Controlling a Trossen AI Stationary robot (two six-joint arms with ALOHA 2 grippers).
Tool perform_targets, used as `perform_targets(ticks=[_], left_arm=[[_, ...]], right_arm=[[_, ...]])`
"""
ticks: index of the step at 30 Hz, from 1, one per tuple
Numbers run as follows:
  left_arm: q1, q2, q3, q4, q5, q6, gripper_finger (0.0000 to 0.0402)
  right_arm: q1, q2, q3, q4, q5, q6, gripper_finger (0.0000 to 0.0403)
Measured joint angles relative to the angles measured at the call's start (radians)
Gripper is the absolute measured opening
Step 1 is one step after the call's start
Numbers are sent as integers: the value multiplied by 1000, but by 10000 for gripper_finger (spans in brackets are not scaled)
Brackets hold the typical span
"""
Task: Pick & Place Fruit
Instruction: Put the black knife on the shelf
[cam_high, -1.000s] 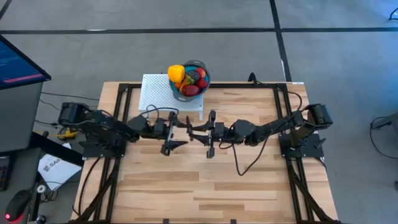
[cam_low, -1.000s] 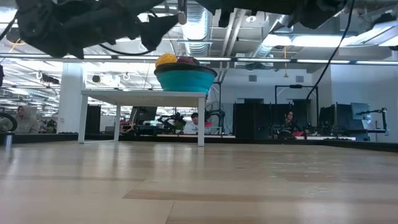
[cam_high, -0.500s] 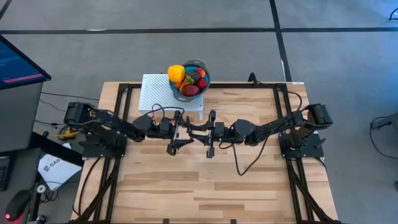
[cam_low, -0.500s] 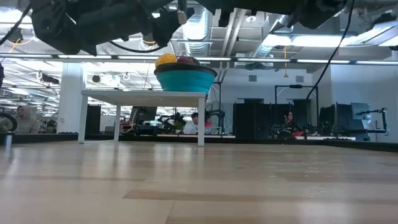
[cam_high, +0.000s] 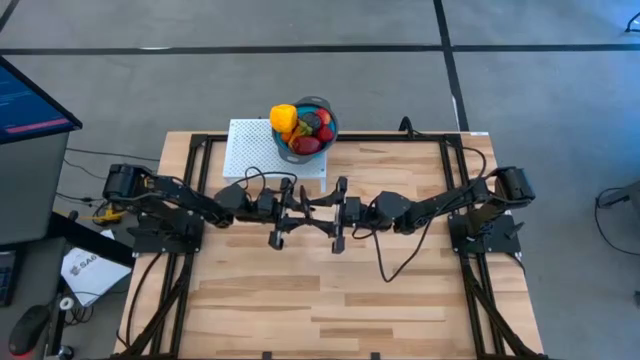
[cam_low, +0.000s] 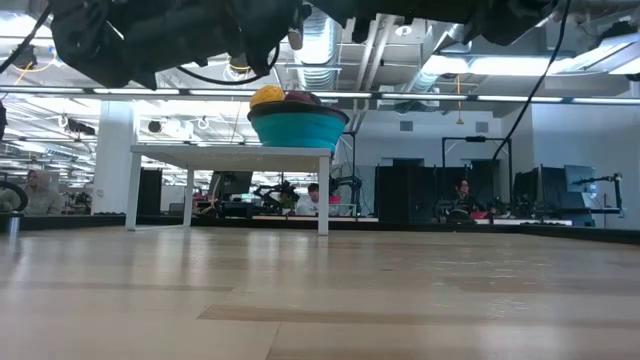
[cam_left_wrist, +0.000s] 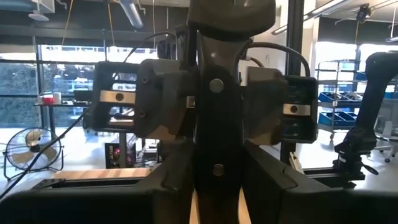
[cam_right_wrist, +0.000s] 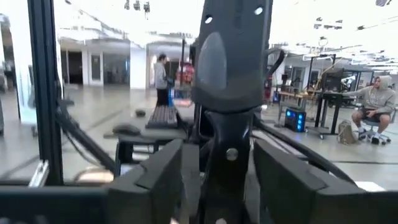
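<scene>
the near half of the tabletop (cam_high: 330, 300) is bare wood, nothing on it to pick. midway across, the two arms meet nose to nose: the left gripper (cam_high: 283, 213) has slid in toward the middle over the last second and now sits just beside the right gripper (cam_high: 338, 215), which has not budged in that time. the wrist views show each one filling the other's sight. the left one's fingers (cam_left_wrist: 171, 186) have closed on a dark, long piece between the two grippers, and the right one's fingers (cam_right_wrist: 158, 177) are opening to let it go. i'd read that small shuffle as the left arm moving in to take the piece from the right gripper, a hand-over. farther back, at the far edge, one small white perforated stand (cam_high: 250, 150) carries one blue bowl (cam_low: 298, 128), and the rest of the fruit (cam_high: 305, 128) is heaped inside it, well apart from both grippers. if the job is to get the fruit into the bowl, it isn't done, with one piece still between the grippers; if the pieces are to come out, one is out already. the count: two arms, two grippers, one stand, one bowl. in the heap i make out one yellow piece (cam_high: 283, 117) at the rim, one orange piece against it, several reds and something dark, but they are piled too tightly for a sure number. i see no fruit loose on the wood. beyond the table is an open workroom with a few people far off.
</scene>
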Motion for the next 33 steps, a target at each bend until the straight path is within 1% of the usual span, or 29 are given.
perform_targets(ticks=[2, 3, 6, 8, 11, 13, 15, 17, 20, 22, 25, 28, 31, 33], left_arm=[[0, 0, 0, -14, -4, 0, 92], [0, 0, 0, -24, -18, 0, 92], [0, 0, 0, -56, -59, 0, 93], [0, -1, 0, -87, -85, 1, 104], [0, -8, 0, -150, -146, 1, 114], [0, -28, 0, -212, -194, 1, 107], [-3, -66, 0, -315, -238, 1, 96], [-17, -124, -1, -431, -289, 1, 94], [-74, -242, -1, -639, -415, 1, 97], [-131, -338, -1, -782, -533, 1, 106], [-227, -493, -1, -977, -764, -20, 108], [-289, -647, -1, -1145, -969, -91, 98], [-294, -775, 0, -1278, -1095, -182, 96], [-276, -832, 3, -1320, -1154, -221, 99]], right_arm=[[3, -23, 0, -67, 2, -6, 217], [2, -43, 0, -128, 5, 1, 233], [-5, -120, 0, -382, 6, 65, 273], [-7, -173, 0, -543, 6, 119, 290], [-5, -265, 0, -743, 14, 173, 302], [3, -323, 0, -878, 35, 207, 303], [14, -371, 0, -1008, 73, 240, 303], [29, -406, 0, -1118, 123, 278, 302], [55, -416, -1, -1233, 219, 336, 302], [74, -406, -25, -1242, 286, 358, 302], [95, -370, -91, -1200, 368, 382, 302], [98, -317, -150, -1100, 412, 405, 302], [93, -259, -183, -1015, 427, 420, 302], [86, -229, -198, -966, 428, 421, 302]])
